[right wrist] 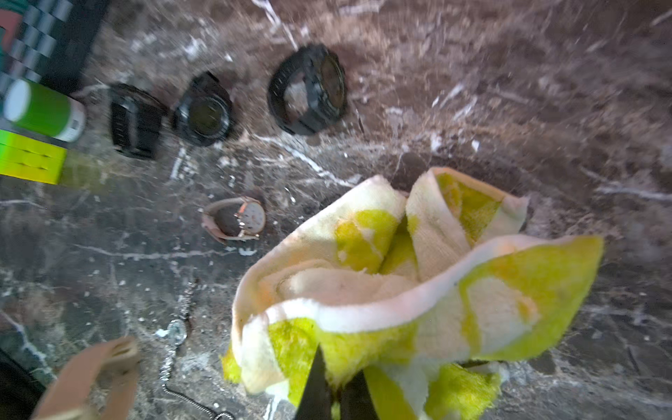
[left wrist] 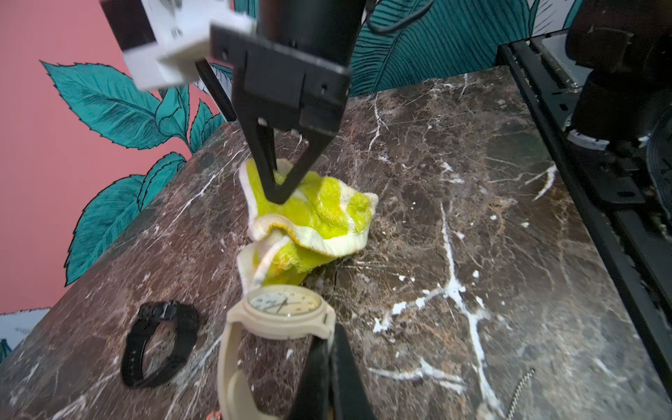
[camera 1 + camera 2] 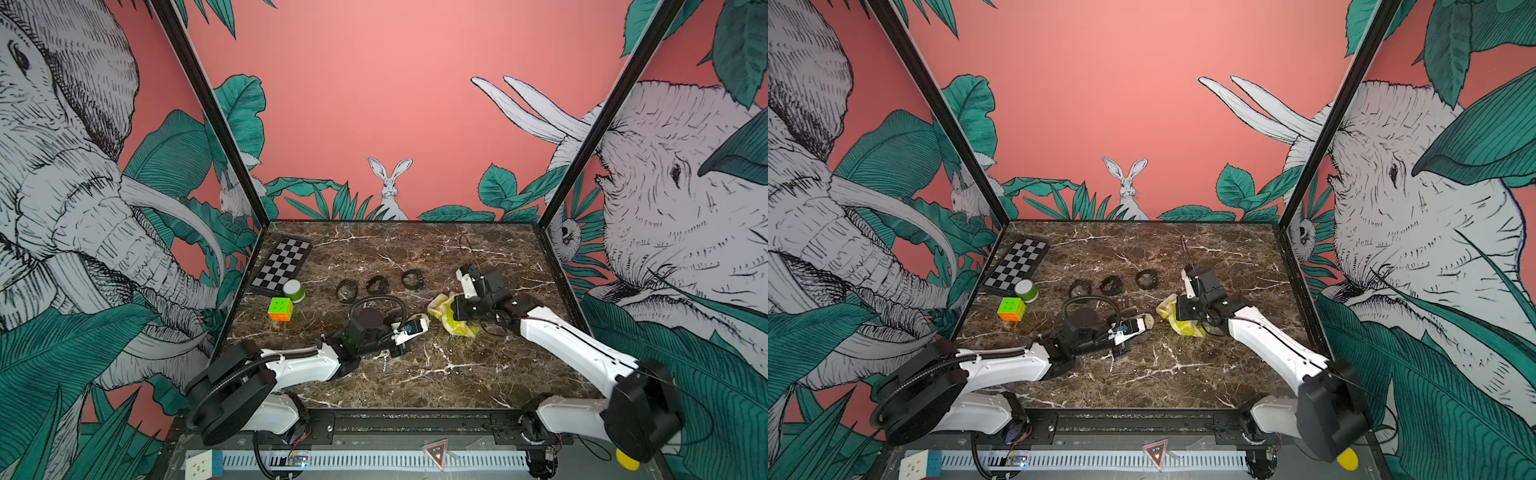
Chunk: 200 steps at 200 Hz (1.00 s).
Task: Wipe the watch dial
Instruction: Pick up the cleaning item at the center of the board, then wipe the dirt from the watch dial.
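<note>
the beige watch (image 2: pixel 280 320) hangs by its strap in the left gripper (image 2: pixel 329 345), whose jaws are clamped together on the band, near the middle of the tabletop (image 3: pixel 478 374); its dial (image 2: pixel 283 302) faces up. at 3 o'clock of it, just beside, lies the bunched yellow and white cloth (image 3: pixel 446 318), and the right gripper (image 2: pixel 278 194) stands over it with its jaws shut on an upper fold; whether cloth and dial touch cannot be told. three black watches (image 3: pixel 347 291) (image 3: pixel 377 284) (image 3: pixel 412 279) sit in a row at 12 o'clock of the left arm, well apart from the cloth. a small watch with a pinkish strap (image 1: pixel 236 220) lies between that row and the cloth. a thin chain (image 3: pixel 385 359) lies at 6 o'clock of the left gripper. towards 10 o'clock of the tabletop rest a chessboard (image 3: pixel 282 266), a green can (image 3: pixel 293 289) and a colour cube (image 3: pixel 280 308), close together.
</note>
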Motion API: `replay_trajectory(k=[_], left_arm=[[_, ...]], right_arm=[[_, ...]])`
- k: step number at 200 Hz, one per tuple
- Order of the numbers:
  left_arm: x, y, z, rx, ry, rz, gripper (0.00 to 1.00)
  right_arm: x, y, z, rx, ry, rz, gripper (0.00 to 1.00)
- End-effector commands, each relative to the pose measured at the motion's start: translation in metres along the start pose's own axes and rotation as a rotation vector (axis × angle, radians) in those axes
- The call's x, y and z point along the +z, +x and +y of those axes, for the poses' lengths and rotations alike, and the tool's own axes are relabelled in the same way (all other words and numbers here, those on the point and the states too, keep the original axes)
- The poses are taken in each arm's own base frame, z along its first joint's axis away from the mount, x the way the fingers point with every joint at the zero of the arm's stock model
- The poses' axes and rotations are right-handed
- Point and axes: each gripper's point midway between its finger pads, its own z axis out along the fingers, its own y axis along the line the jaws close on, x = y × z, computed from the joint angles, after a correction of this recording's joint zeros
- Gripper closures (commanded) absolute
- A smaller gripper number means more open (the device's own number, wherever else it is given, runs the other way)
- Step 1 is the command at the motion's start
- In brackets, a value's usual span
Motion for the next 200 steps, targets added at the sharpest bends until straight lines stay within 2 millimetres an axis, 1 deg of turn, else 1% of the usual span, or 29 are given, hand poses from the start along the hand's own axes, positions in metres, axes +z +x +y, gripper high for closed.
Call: replay_trajectory(k=[1,36,51,63,79,102,119,145,163,183,200], left_arm=[[0.015,-0.021,0.006,0.04,0.03,-0.054,1.0],[0.04,-0.035,0.014,0.053,0.065,-0.087,1.0],[0.048,-0.041,0.018,0.058,0.068,-0.097,1.0],[0.052,-0.044,0.021,0.063,0.073,-0.102,1.0],[0.057,-0.05,0.022,0.068,0.087,-0.111,1.0],[0.059,-0.059,0.023,0.074,0.1,-0.135,1.0],[0.057,-0.066,0.022,0.072,0.115,-0.155,1.0],[0.052,-0.067,0.019,0.072,0.122,-0.16,1.0],[0.047,-0.069,0.018,0.077,0.117,-0.166,1.0],[0.04,-0.073,0.017,0.08,0.111,-0.182,1.0],[0.034,-0.077,0.016,0.088,0.109,-0.192,1.0]], right_arm=[[-0.023,0.008,0.006,-0.038,-0.047,-0.003,1.0],[-0.055,0.001,0.024,-0.086,-0.129,-0.063,1.0],[-0.062,-0.001,0.029,-0.094,-0.153,-0.08,1.0],[-0.064,-0.003,0.033,-0.094,-0.174,-0.087,1.0],[-0.06,-0.002,0.038,-0.082,-0.207,-0.082,1.0],[-0.048,0.001,0.035,-0.072,-0.204,-0.07,1.0],[-0.044,-0.001,0.035,-0.073,-0.204,-0.066,1.0],[-0.038,-0.004,0.036,-0.084,-0.199,-0.048,1.0],[-0.027,-0.001,0.029,-0.081,-0.163,-0.013,1.0],[-0.014,0.007,0.019,-0.073,-0.118,0.029,1.0],[-0.01,0.01,0.007,-0.067,-0.057,0.046,1.0]])
